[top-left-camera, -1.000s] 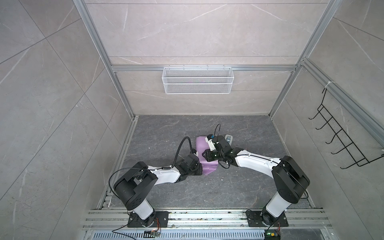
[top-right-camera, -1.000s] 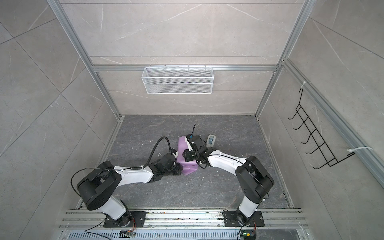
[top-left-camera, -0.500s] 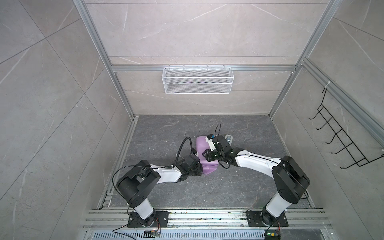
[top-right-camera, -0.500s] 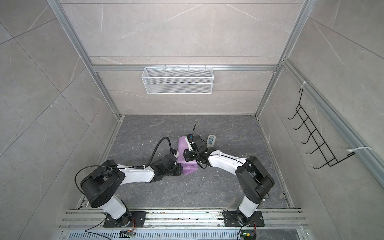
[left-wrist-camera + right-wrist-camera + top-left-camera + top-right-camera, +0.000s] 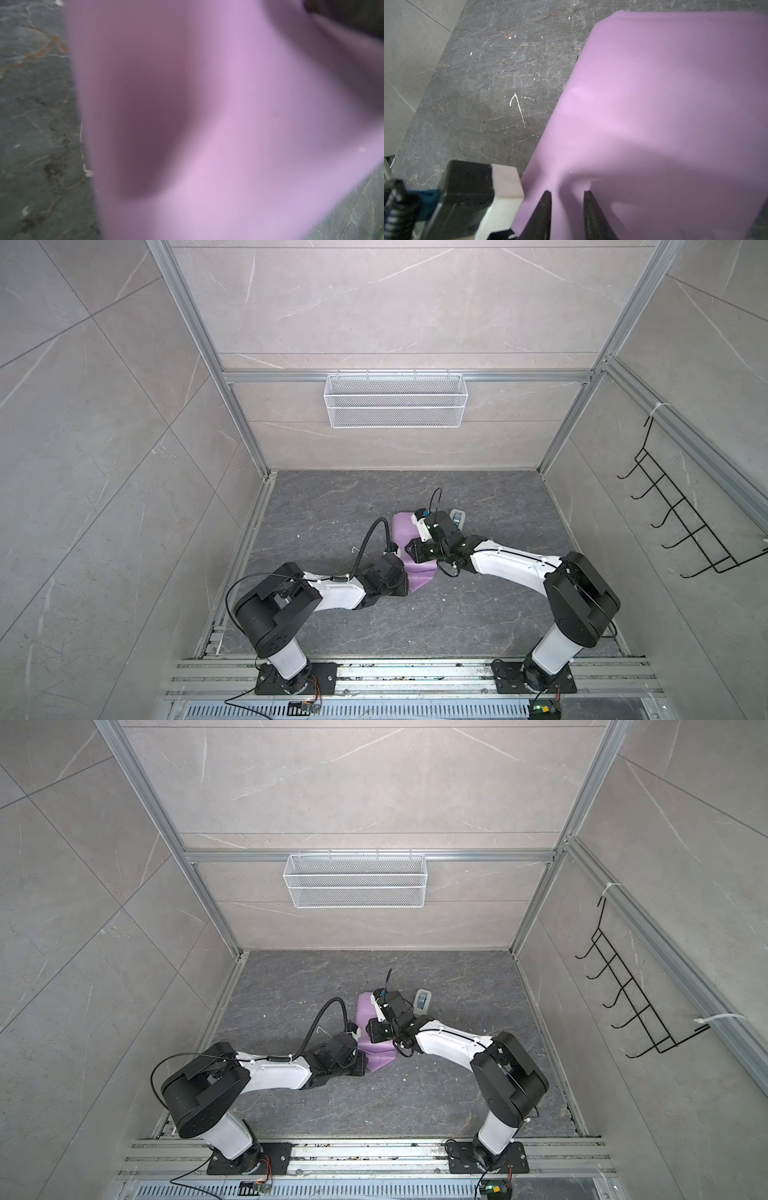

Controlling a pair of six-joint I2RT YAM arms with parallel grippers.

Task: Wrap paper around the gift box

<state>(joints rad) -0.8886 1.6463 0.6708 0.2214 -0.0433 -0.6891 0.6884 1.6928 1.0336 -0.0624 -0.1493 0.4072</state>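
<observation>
paper [image 5: 654,93], lilac face outward, gently curved

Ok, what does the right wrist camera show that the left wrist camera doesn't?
Only the right wrist view: the right gripper, its dark fingers apart over the paper, a crisp corner of it, and pale wall tile. Only the left wrist view: the paper blurred and close, filling most of the frame, no fingers visible. Both: the lilac paper on the dark grey table; the gift box shows in neither.
</observation>
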